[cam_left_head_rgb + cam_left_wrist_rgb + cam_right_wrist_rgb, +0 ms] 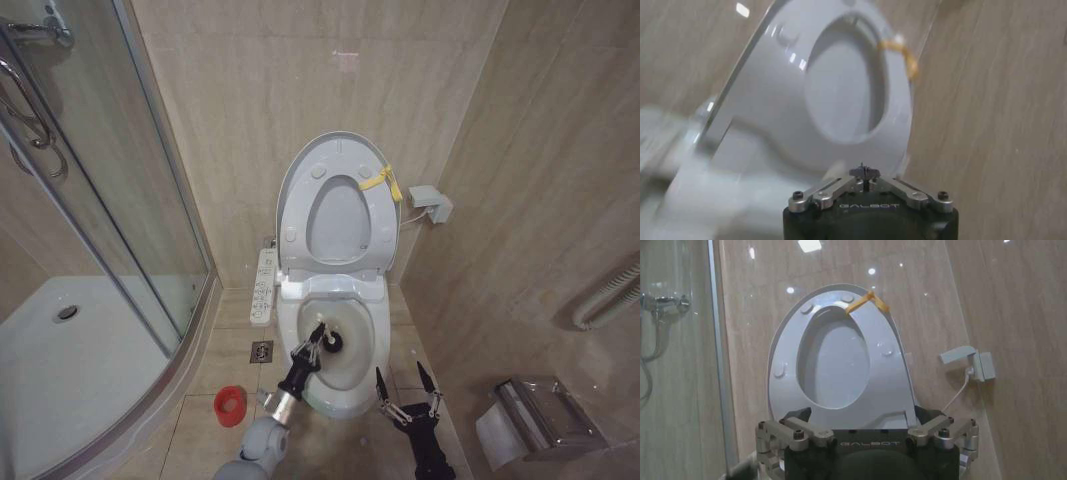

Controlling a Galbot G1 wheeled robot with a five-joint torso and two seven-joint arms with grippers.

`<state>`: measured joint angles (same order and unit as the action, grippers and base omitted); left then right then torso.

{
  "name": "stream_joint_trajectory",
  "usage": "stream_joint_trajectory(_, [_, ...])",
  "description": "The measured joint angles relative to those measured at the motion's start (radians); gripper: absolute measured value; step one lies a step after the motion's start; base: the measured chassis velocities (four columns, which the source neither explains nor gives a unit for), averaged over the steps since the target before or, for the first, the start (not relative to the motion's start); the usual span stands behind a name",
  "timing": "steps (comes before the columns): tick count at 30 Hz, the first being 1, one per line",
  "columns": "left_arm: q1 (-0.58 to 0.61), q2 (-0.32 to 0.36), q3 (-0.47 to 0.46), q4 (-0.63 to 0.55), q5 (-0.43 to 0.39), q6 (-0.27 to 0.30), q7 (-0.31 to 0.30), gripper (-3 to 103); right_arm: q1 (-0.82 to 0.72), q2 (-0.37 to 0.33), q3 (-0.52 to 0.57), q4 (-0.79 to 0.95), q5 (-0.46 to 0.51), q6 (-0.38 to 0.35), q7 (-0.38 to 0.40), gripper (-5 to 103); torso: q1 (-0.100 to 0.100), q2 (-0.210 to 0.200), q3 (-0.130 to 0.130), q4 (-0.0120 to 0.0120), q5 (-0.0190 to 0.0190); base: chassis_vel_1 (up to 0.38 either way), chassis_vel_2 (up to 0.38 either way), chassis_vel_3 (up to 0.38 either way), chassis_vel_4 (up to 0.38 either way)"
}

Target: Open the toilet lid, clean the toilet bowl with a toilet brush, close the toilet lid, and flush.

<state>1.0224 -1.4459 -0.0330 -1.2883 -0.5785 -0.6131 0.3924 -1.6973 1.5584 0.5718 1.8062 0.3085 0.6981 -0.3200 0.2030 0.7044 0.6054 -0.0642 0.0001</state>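
The toilet lid [337,220] stands raised against the back wall with the ring seat in front of it, a yellow tag [380,181] at the top edge. Below lies the white toilet bowl [352,378]. My left gripper [318,336] hovers over the bowl's middle, shut on the toilet brush, whose dark bristle head [333,343] hangs inside the bowl. In the left wrist view its fingers [840,186] meet at a point facing the lid [840,95]. My right gripper [407,392] waits open beside the bowl's front right. The right wrist view shows the lid [837,360] ahead.
A red brush holder [230,405] sits on the floor left of the bowl, near a floor drain [262,351]. The button panel [263,285] runs along the bowl's left. Shower glass [110,200] stands left; a wall box [432,203] and paper holder [540,415] right.
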Motion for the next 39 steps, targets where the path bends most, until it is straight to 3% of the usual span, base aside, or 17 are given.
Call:
stream_joint_trajectory(2, [0.001, 0.003, -0.001, -0.029, 0.005, 0.003, -0.012, 14, 0.0, -0.002, 0.001, 0.0, 0.002, 0.0, 0.0, 100, 0.0, 0.0, 0.0, 0.0, -0.0001, 0.0, 0.0, 0.0, 0.0])
stream_joint_trajectory(3, [0.003, 0.009, -0.003, -0.053, 0.009, 0.008, -0.022, 0, 0.0, -0.003, 0.002, 0.0, 0.003, 0.0, 0.0, 100, 0.0, 0.0, 0.0, 0.0, 0.0001, 0.0, 0.0, 0.0, 0.0])
stream_joint_trajectory(7, [0.01, 0.035, -0.008, -0.118, 0.017, 0.019, -0.038, 0, 0.004, -0.003, 0.0, -0.007, 0.003, 0.0, 0.001, 100, 0.0, 0.0, 0.0, 0.0002, 0.0001, 0.0, 0.0, 0.0, 0.0])
stream_joint_trajectory(15, [0.031, 0.05, -0.013, -0.113, 0.022, 0.018, -0.036, 0, 0.018, -0.005, -0.006, -0.022, 0.002, -0.002, 0.0, 100, 0.0, 0.0, 0.0, 0.0002, -0.0002, 0.0, 0.0, 0.0, 0.0])
stream_joint_trajectory(25, [0.056, 0.098, -0.017, -0.178, 0.136, 0.074, -0.099, 0, 0.017, -0.013, -0.006, -0.024, 0.008, -0.002, 0.001, 100, 0.0, 0.0, 0.0, 0.0001, -0.0003, 0.0, 0.0, 0.0, 0.0])
stream_joint_trajectory(26, [0.057, 0.114, -0.021, -0.191, 0.162, 0.081, -0.121, 14, 0.016, -0.014, -0.006, -0.024, 0.01, -0.002, 0.001, 100, 0.0, 0.0, 0.0, 0.0001, -0.0003, 0.0, 0.0, 0.0, 0.0])
stream_joint_trajectory(27, [0.057, 0.114, -0.021, -0.191, 0.162, 0.081, -0.121, 14, 0.016, -0.014, -0.006, -0.024, 0.01, -0.002, 0.001, 100, 0.0, 0.0, 0.0, 0.0001, -0.0003, 0.0, 0.0, 0.0, 0.0])
stream_joint_trajectory(29, [0.048, 0.152, -0.029, -0.211, 0.234, 0.096, -0.159, 14, 0.016, -0.016, -0.005, -0.024, 0.014, -0.001, 0.001, 100, 0.0, 0.0, 0.0, 0.0003, -0.0004, 0.0, 0.0, 0.0, 0.0])
stream_joint_trajectory(32, [0.018, 0.206, -0.034, -0.224, 0.317, 0.105, -0.17, 14, 0.016, -0.017, -0.005, -0.025, 0.016, 0.001, 0.001, 100, 0.0, 0.0, 0.0, 0.0001, -0.0004, 0.0, 0.0, 0.0, 0.0])
stream_joint_trajectory(33, [-0.002, 0.241, -0.032, -0.226, 0.342, 0.11, -0.167, 41, 0.016, -0.017, -0.005, -0.026, 0.017, 0.004, 0.001, 100, 0.0, 0.0, 0.0, 0.0, -0.0004, 0.0, 0.0, 0.0, 0.0])
stream_joint_trajectory(35, [-0.012, 0.26, -0.028, -0.227, 0.35, 0.113, -0.16, 41, 0.016, -0.017, -0.006, -0.027, 0.018, 0.004, 0.001, 100, 0.0, 0.0, 0.0, 0.0001, -0.0003, 0.0, 0.0, 0.0, 0.0])
stream_joint_trajectory(37, [-0.059, 0.358, 0.003, -0.229, 0.379, 0.124, -0.112, 41, 0.016, -0.018, -0.006, -0.029, 0.019, 0.006, 0.001, 100, 0.0, 0.0, 0.0, 0.0003, -0.0005, 0.0, 0.0, 0.0, 0.0])
stream_joint_trajectory(39, [-0.085, 0.396, 0.025, -0.225, 0.39, 0.128, -0.096, 41, 0.016, -0.018, -0.007, -0.03, 0.02, 0.007, 0.001, 100, 0.0, 0.0, 0.0, 0.0003, -0.0003, 0.0, 0.0, 0.0, 0.0])
